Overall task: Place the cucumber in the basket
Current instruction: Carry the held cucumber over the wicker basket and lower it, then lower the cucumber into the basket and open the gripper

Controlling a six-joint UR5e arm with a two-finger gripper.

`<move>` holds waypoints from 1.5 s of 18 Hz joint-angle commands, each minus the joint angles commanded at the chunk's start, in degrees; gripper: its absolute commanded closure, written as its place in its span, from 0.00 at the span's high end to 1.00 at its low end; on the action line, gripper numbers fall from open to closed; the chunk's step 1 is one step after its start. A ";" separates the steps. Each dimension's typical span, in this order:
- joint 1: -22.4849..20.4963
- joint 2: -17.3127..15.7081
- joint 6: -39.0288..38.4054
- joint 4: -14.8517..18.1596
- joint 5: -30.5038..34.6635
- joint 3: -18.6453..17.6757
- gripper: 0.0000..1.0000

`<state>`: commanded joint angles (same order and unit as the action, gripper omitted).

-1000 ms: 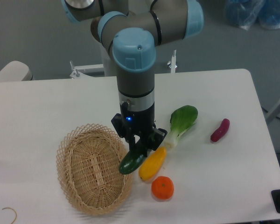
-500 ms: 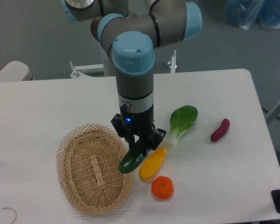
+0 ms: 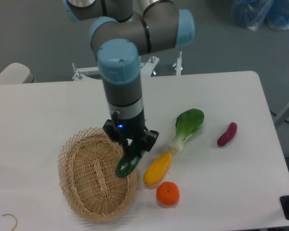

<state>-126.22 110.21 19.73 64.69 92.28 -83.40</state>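
White bench (image 3: 48, 110) carries the basket (image 3: 97, 174) at lower left. Your gripper (image 3: 129, 148) clamps the cucumber (image 3: 127, 164) by its upper end, so it hangs tilted over the basket's right rim, probably ready for lowering.

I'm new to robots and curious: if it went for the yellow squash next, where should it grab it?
Probably around the middle of the yellow squash, from above, the tool's fingers across its narrow width. It lies flat and slanted, with free table on both long sides; the orange sits near its lower end.

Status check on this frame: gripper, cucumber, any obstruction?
Gripper shut on dark green glossy cucumber. Cucumber hanging over right inner edge of round tan wicker basket, not released. Nothing in the way.
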 joint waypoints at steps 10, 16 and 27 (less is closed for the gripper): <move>5.81 5.19 -13.84 -8.79 3.08 -5.18 0.19; 8.36 8.00 -12.08 -11.95 8.79 -8.09 0.19; 9.59 10.99 -11.64 -14.24 9.50 -7.39 0.23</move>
<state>-116.63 121.20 8.09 50.45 101.78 -90.79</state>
